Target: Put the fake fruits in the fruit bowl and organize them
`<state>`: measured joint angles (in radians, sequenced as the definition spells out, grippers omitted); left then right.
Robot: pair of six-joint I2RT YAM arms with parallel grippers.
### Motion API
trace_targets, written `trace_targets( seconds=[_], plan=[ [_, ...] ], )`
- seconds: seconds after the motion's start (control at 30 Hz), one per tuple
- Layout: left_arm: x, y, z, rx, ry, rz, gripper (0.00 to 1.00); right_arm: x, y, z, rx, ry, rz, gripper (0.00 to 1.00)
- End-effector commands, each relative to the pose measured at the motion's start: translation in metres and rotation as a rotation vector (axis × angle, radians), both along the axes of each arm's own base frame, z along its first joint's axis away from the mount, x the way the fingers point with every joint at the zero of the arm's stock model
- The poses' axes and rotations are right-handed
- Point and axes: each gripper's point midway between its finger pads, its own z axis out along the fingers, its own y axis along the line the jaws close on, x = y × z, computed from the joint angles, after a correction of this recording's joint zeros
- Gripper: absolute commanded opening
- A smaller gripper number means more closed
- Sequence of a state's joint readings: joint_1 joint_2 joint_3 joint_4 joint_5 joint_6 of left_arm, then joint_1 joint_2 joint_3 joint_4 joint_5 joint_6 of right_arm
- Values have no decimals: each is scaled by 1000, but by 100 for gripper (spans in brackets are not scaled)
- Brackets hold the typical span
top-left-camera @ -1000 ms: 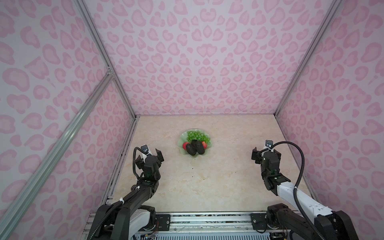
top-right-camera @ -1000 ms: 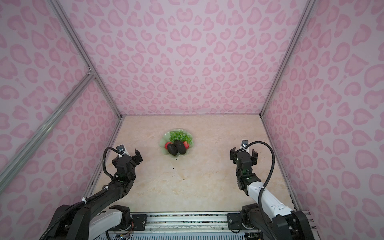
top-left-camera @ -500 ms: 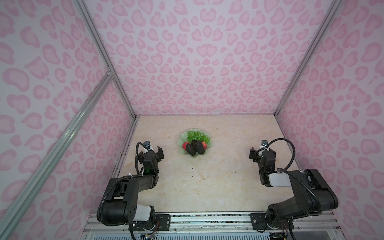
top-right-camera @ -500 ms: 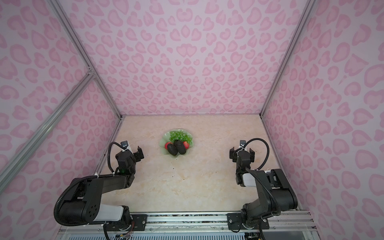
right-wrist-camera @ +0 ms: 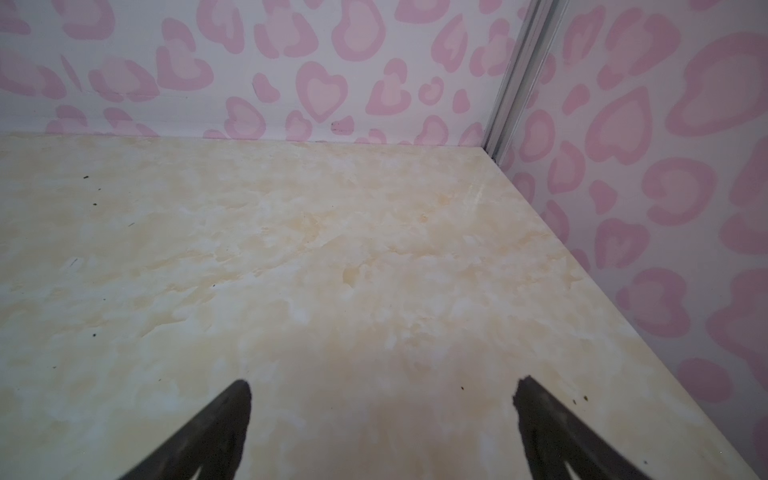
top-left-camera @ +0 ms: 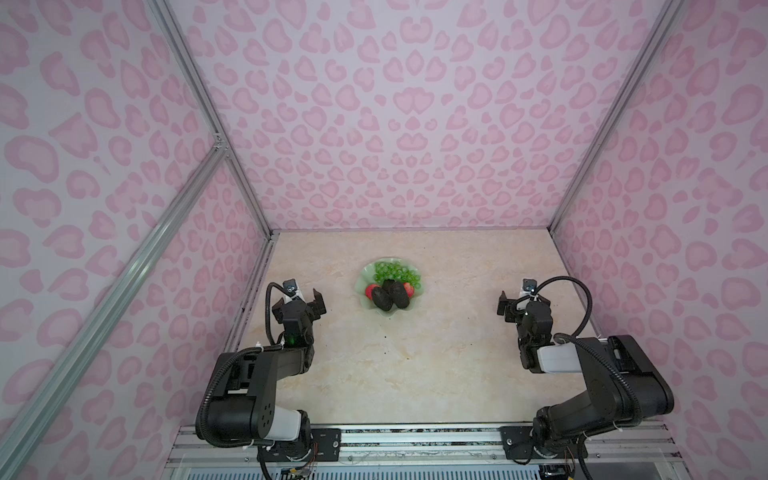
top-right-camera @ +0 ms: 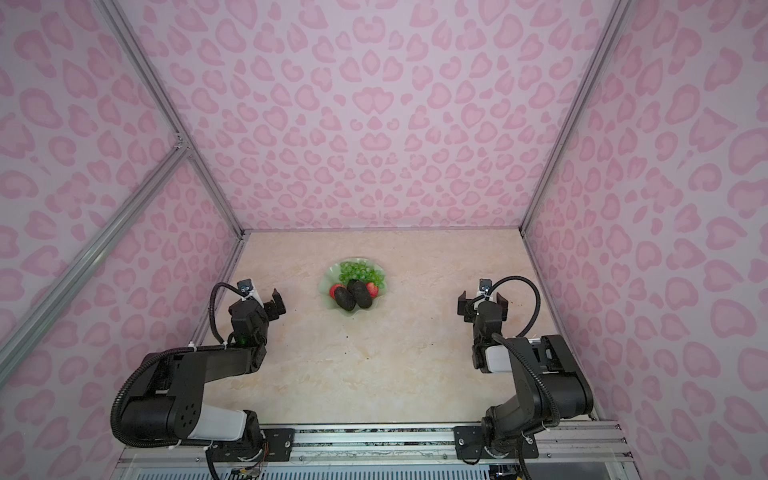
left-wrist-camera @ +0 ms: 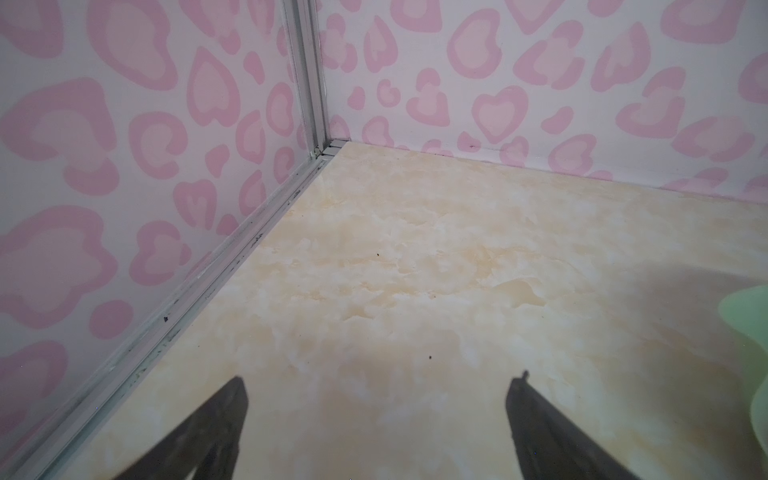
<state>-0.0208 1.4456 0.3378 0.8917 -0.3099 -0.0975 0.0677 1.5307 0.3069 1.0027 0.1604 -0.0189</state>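
The fruit bowl (top-left-camera: 360, 286) holding the fake fruits (top-left-camera: 388, 296) sits centre-far on the bench (top-left-camera: 415, 353), with bare surface all round. The left fingers (left-wrist-camera: 216, 424) and right fingers (right-wrist-camera: 216, 424) stand wide and empty near the side walls (top-left-camera: 665, 208).

The bench (top-left-camera: 436, 365) is a flat top of glossy cream-and-beige marbled material. It fills the lower middle of both top views and meets pink heart-patterned walls (top-left-camera: 395, 124) along its far and side edges, with a pale metal strip (left-wrist-camera: 232, 266) running where it joins the wall at the left of the left wrist view. Directly on it sits a shallow pale mint-green fruit bowl with a wavy scalloped rim (top-left-camera: 360, 286), resting flat, slightly left of centre and toward the far half. In the left wrist view only a blurred sliver of that rim shows at the right edge. Tiny dark specks (right-wrist-camera: 85, 177) dot the surface, scattered well apart
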Motion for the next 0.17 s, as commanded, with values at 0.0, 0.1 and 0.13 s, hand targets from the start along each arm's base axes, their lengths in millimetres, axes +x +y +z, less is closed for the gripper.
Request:
trace_targets(
  seconds=[0.0, 0.1, 0.13],
  plan=[
    [6, -1, 11, -4, -44, -5, 98, 2, 0, 4, -3, -14, -2, 99],
    [5, -1, 11, -5, -46, -5, 98, 1, -6, 5, 2, -21, -43, 99],
    [5, -1, 11, -5, -47, -5, 98, -3, -19, 7, 12, -36, -125, 99]
  ],
)
